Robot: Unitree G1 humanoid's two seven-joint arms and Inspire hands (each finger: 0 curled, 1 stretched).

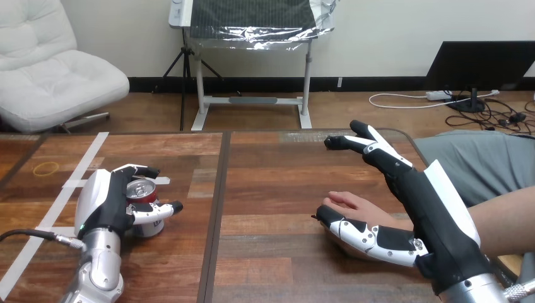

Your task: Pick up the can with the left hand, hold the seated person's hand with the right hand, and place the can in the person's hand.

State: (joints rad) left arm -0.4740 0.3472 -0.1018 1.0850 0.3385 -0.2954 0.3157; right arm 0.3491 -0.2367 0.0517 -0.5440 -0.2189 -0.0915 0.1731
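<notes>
Wooden table point(271, 189): left hand point(107, 202) at 8 o'clock, fingers curled round can point(144, 196), seemingly not yet lifted. Right hand point(429, 214) at 4 o'clock, spread wide beside person's hand point(353, 205), no clasp. Handover left.

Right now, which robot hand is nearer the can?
Left. The left hand wraps its fingers round the can; the right hand is across the table, beside the person's hand.
</notes>
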